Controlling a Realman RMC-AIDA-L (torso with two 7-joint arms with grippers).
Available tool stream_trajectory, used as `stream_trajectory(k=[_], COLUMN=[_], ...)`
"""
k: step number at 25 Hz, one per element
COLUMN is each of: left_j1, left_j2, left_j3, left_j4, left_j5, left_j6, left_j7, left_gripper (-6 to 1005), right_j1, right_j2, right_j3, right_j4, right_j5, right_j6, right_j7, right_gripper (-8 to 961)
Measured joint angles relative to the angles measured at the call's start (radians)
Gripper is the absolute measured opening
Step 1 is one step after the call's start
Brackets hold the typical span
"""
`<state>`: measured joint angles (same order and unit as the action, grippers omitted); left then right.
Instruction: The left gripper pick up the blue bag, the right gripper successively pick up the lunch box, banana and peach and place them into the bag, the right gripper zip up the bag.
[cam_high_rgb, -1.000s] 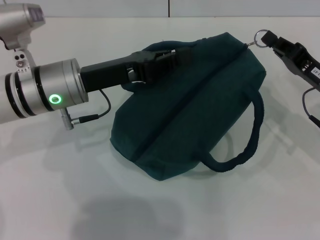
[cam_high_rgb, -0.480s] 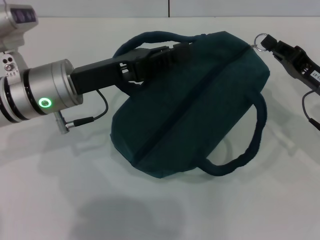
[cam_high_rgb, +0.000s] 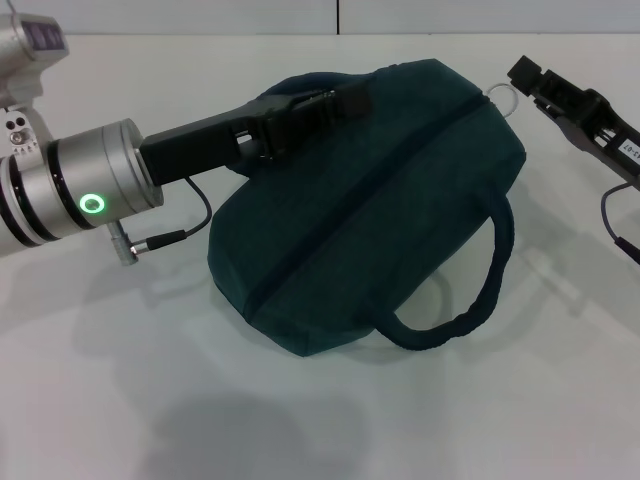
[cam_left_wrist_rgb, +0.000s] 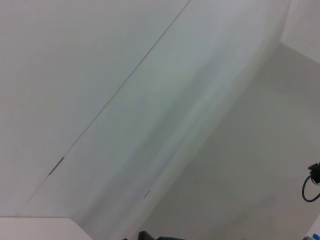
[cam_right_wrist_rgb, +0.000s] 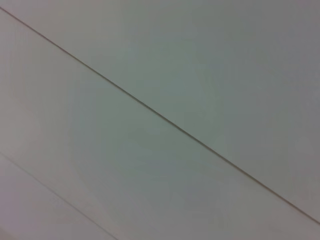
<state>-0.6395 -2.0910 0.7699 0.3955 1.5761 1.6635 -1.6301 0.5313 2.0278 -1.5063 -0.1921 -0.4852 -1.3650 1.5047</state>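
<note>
"Where does the blue bag (cam_high_rgb: 370, 200) sit?"

"On the white bench (cam_high_rgb: 150, 400), zip line closed along its top, near handle (cam_high_rgb: 460, 290) drooping forward."

"Why is the left end effector (cam_high_rgb: 335, 100) at the far side?"

"It's clamped on the far handle, probably to steady the bag. The right end effector (cam_high_rgb: 520, 75) sits beside the zipper ring (cam_high_rgb: 500, 95); its closure I cannot tell."

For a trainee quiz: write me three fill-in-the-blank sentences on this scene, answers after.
1. The blue bag lies on the white ___.
2. The left gripper is at the bag's far ___.
3. The metal ring of the zip sits at the tip of the ___ gripper.

Missing words: table; handle; right
</note>
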Motion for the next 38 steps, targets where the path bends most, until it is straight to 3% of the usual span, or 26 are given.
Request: stream_trajectory(k=[1,7,10,15,27,38], left_j1=[0.0,0.004,0.009,0.008,-0.052,-0.03], left_j2=[0.0,0.0,0.0,0.0,-0.001,0.01], left_j3=[0.0,-0.005,-0.005,-0.006,0.037,0.031], left_j4=[0.0,-0.001,-0.003,-0.02,-0.066,-0.037], left_j5=[0.0,0.0,-0.001,-0.015,-0.028,-0.14], left_j6=[-0.001,-0.017,-0.057,-0.141,-0.228,-0.23], left_j7=[0.0,-0.002,0.003,0.003,0.065,0.066], left_gripper=[48,47,47,48,51,485], right_j1=[-0.001,-0.028,-0.059,-0.109,-0.141,-0.131], right_j2=[0.0,0.0,-0.004,-0.007,-0.009,-0.012], right_j3=[0.0,0.002,0.016,0.037,0.041,0.028], right_j4=[0.001,0.006,0.01,0.007,0.011,0.002], right_j5=[0.001,0.003,0.02,0.055,0.072,0.061], right_j6=[-0.004,-0.008,-0.009,-0.014,-0.043,-0.047], right_j7=[-0.001,0.002,0.003,0.004,0.005,-0.003], right_gripper=[33,247,477,720,886,886])
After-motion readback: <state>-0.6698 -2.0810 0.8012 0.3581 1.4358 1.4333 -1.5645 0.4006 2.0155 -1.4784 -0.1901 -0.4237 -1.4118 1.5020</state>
